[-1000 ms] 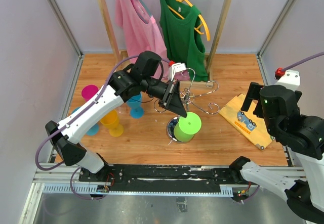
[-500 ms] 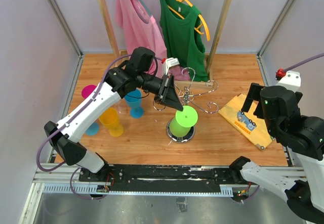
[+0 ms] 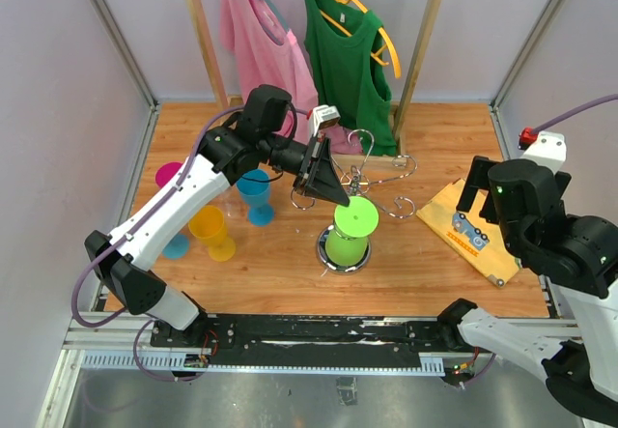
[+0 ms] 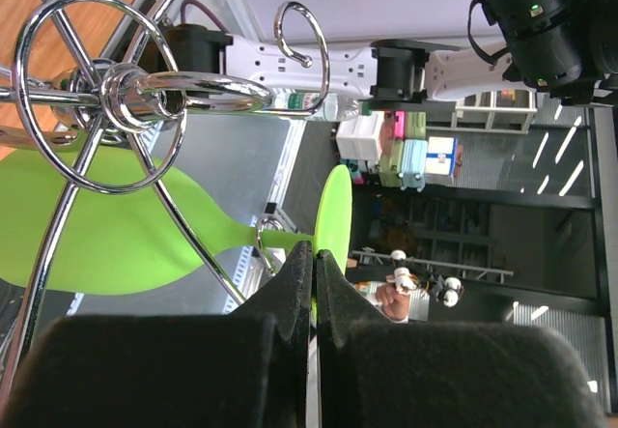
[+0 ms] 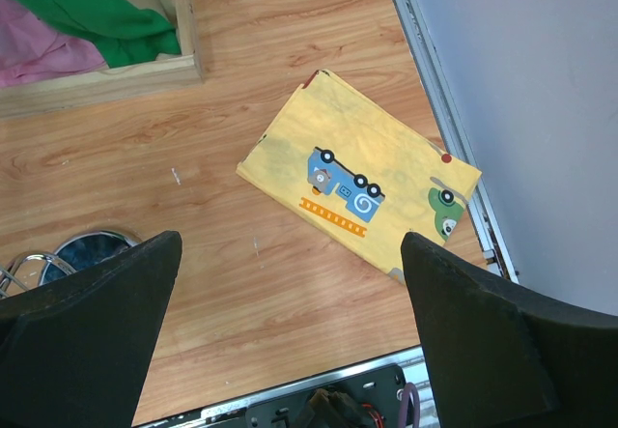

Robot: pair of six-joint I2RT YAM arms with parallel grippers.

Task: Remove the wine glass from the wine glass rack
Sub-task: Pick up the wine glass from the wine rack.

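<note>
Wine glass [image 3: 350, 231] moved slightly, perhaps lifted

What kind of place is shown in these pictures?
Probably a robot test cell in a lab: plain panels enclose the wooden table, which holds props such as hung shirts and a chrome wine glass rack.
</note>
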